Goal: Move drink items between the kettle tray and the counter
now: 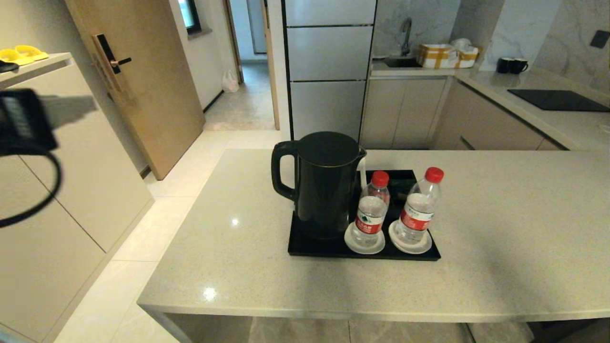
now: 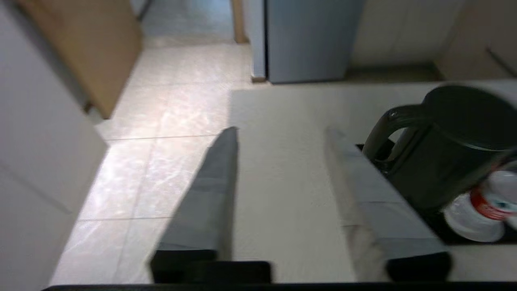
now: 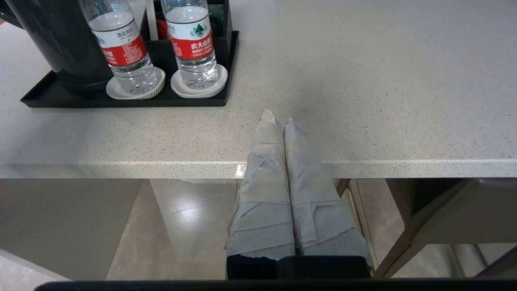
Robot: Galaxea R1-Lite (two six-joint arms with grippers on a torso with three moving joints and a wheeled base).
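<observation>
Standing on tray (image 1: 305, 250) mid-counter (image 1: 500, 247): kettle (image 1: 320, 183) at 9 o'clock w/ two bottles at 3, left gripper (image 2: 282, 139) spread, right gripper (image 3: 280, 119) pressed together.

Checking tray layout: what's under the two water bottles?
Each water bottle stands on its own white saucer on the black tray. Saucer centres are covered.

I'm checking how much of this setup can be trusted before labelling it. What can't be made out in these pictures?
- Kettle base: hidden under the kettle in every view.
- Rear compartment of the tray: head view, mostly blocked by the kettle and two bottles.
- Right gripper: outside the head view.
- Left gripper: blurred in its wrist view; the head view shows only a blurred dark part at its left edge.
</observation>
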